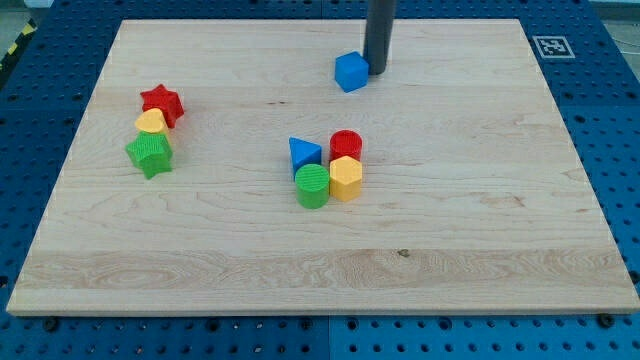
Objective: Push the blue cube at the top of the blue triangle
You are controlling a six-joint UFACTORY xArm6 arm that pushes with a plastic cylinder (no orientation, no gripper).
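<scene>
The blue cube point(351, 72) sits near the view's top centre of the wooden board point(480, 220). My tip point(378, 71) stands right against the cube's right side. The blue triangle point(304, 153) lies near the board's middle, below and a little left of the cube, well apart from it. A red cylinder point(346, 145) is just right of the triangle, a green cylinder point(312, 186) just below it, and a yellow hexagonal block point(345, 179) is beside the green one.
At the view's left stand a red star point(161, 103), a small yellow block point(151, 123) and a green star point(150, 154) in a tight column. A fiducial marker point(552, 46) is at the board's top right corner.
</scene>
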